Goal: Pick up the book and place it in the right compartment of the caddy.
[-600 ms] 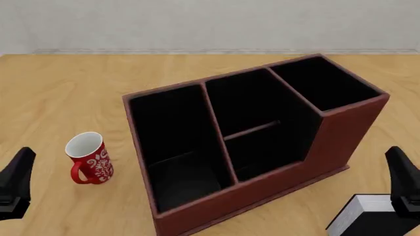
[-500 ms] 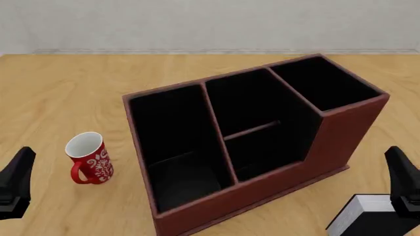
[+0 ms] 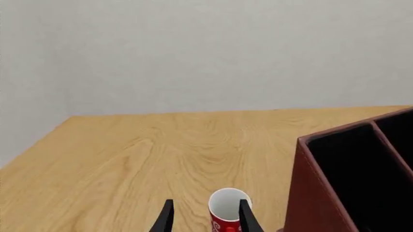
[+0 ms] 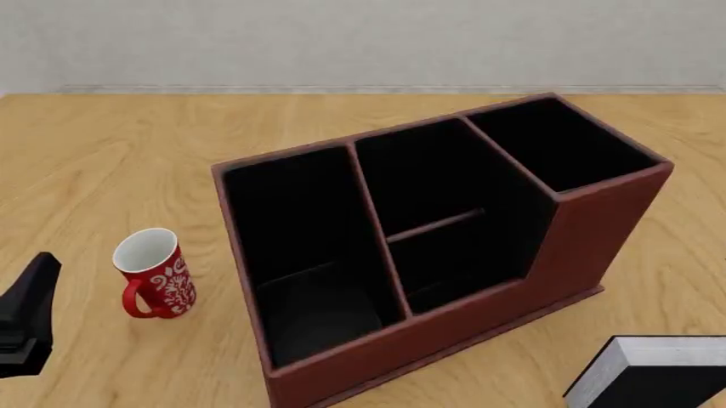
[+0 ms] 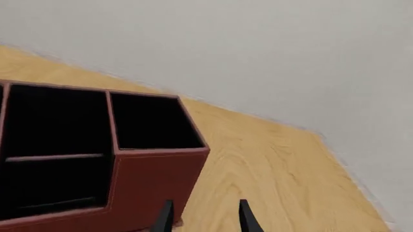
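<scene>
The black book (image 4: 655, 376), white page edges showing, lies at the table's front right corner, partly cut off by the frame. The red-brown caddy (image 4: 593, 238) stands mid-table; its narrow right compartment (image 4: 558, 144) holds nothing. In the right wrist view my right gripper (image 5: 206, 203) is open and bare, looking at the caddy (image 5: 154, 179) and that compartment (image 5: 152, 121); it does not show in the front view. My left gripper (image 4: 27, 313) hangs at the front left, open (image 3: 206, 203) with nothing between its fingers.
A red mug (image 4: 155, 274) with a white pattern stands left of the caddy, just beyond my left gripper's fingers; the same mug (image 3: 227, 213) shows in the left wrist view. A grey wall runs along the table's far edge.
My right gripper, which stood over the book at the front right, has left the front view. The left gripper, book, mug and caddy have not moved.
</scene>
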### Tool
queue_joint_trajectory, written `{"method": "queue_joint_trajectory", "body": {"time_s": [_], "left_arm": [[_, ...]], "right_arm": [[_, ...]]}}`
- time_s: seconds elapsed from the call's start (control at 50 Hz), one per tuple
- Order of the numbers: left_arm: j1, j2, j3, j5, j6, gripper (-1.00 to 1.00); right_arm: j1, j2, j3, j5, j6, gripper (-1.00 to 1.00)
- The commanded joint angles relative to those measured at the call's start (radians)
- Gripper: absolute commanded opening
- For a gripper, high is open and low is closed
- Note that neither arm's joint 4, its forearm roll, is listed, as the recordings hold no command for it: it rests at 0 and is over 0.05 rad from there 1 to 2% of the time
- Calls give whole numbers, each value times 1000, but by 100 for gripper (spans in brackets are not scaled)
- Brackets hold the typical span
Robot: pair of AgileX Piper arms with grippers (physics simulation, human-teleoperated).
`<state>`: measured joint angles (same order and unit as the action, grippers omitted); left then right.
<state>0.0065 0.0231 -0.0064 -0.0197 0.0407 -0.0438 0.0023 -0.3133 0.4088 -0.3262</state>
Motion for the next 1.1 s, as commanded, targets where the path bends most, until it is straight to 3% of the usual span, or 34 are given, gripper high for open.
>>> {"method": "queue_joint_trajectory", "body": {"time_s": [0.02, 0.22, 0.32, 0.36, 0.48, 0.66, 0.72, 0.76, 0.78, 0.9, 0.96, 1.0, 1.08, 1.1], "left_arm": [[7, 0, 0, -2, 2, 100], [11, -5, -3, 5, 15, 100], [11, 8, -3, -10, 15, 100], [11, 14, -2, -16, 14, 100], [-1, 19, -2, -28, 27, 100], [-15, 29, -5, -43, 35, 100], [-17, 33, -1, -51, 36, 100], [-20, 39, 1, -55, 37, 100], [-21, 43, 2, -61, 42, 100], [-25, 37, 2, -57, 40, 100], [-22, 27, 4, -49, 40, 100], [-23, 23, 4, -45, 41, 100], [-22, 3, 6, -24, 41, 100], [-21, 3, 6, -23, 41, 100]], "right_arm": [[-74, -2, -167, 233, -195, 100], [-139, 25, -272, 362, -349, 100], [-154, 49, -340, 420, -398, 100], [-153, 52, -353, 433, -406, 100], [-152, 69, -397, 517, -510, 100], [-162, 122, -488, 601, -604, 100], [-170, 141, -517, 636, -659, 100], [-171, 151, -531, 637, -660, 100], [-172, 151, -519, 654, -699, 100], [-178, 179, -539, 691, -747, 100], [-192, 189, -568, 742, -798, 100], [-188, 196, -590, 755, -794, 100], [-205, 202, -597, 811, -851, 100], [-198, 216, -603, 810, -843, 100]]}}
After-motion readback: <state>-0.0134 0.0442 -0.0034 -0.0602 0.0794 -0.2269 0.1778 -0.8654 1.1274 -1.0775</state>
